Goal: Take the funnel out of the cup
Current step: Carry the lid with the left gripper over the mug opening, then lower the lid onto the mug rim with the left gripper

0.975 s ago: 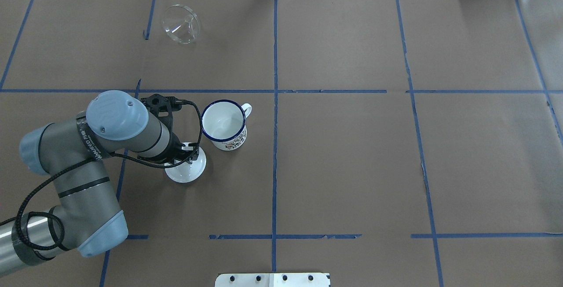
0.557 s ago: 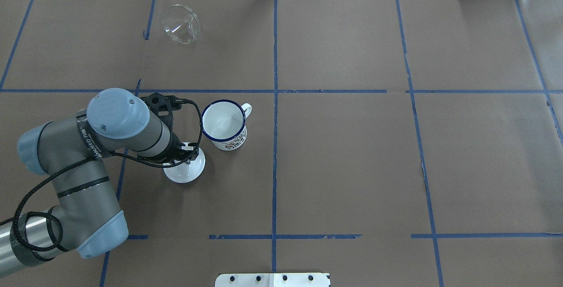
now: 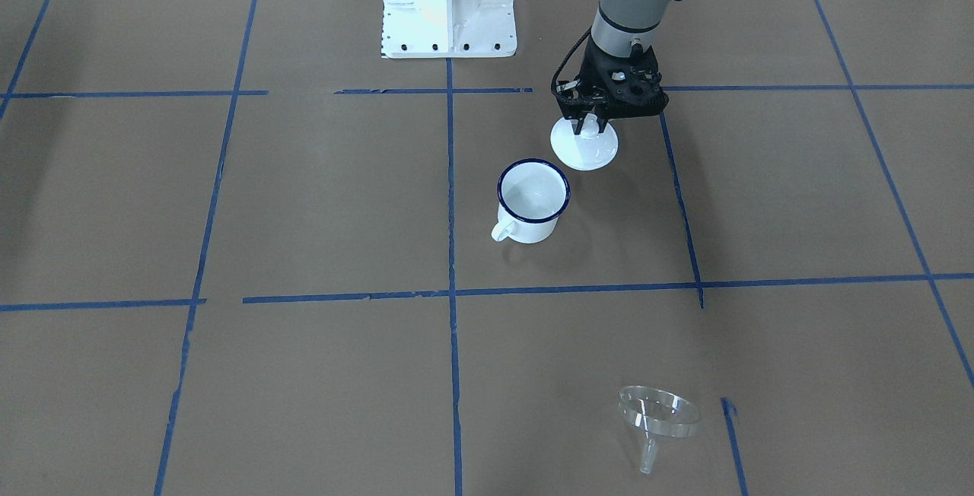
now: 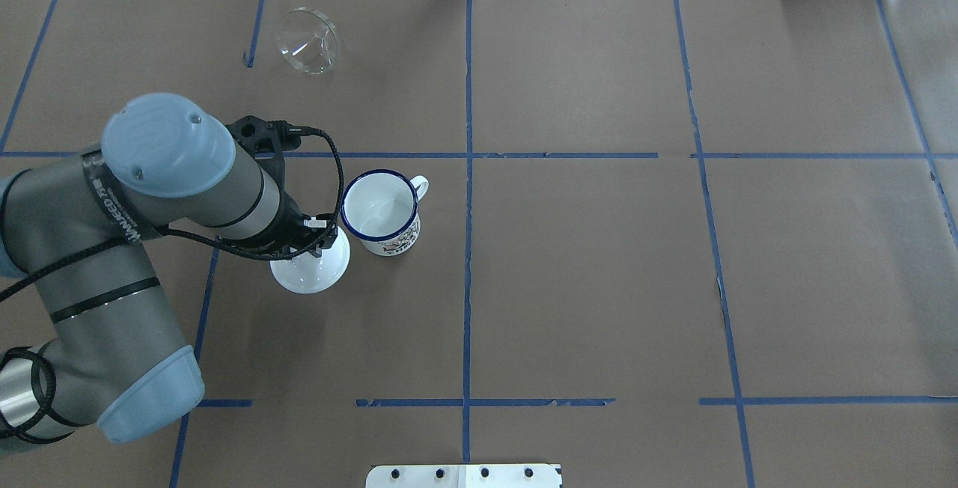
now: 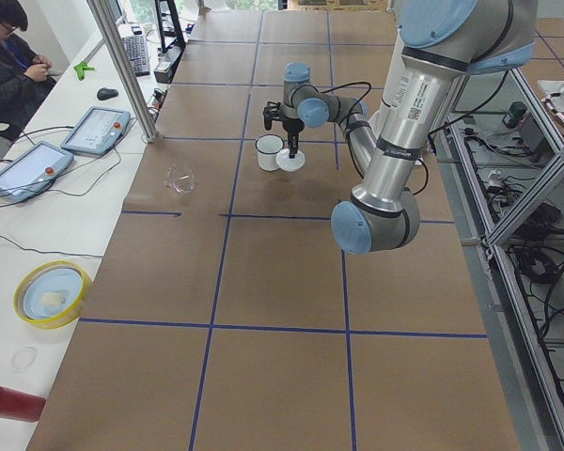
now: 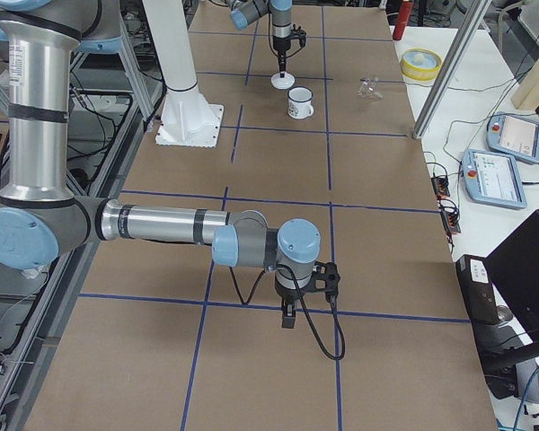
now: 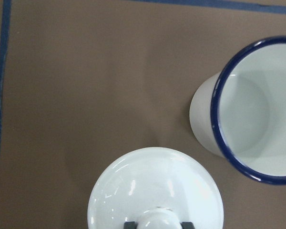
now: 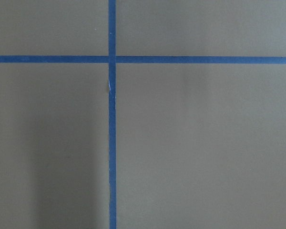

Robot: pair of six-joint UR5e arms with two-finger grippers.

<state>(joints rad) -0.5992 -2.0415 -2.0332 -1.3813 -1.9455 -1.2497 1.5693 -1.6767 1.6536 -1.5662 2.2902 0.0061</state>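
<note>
We are clamping our left gripper (image 3: 587, 128) on the lid's (image 3: 586, 149) knob (image 7: 157, 218), 1 finger on each side. In the overhead view the lid is showing just beside the upright cup (image 4: 380, 211), at its 8 o'clock. The funnel (image 4: 308, 40) is lying tipped on the table (image 4: 599, 286), well apart, toward the cup's 11 o'clock. Our right gripper (image 6: 288, 316) is pointing down far off; we cannot tell whether its fingers are apart or together.
</note>
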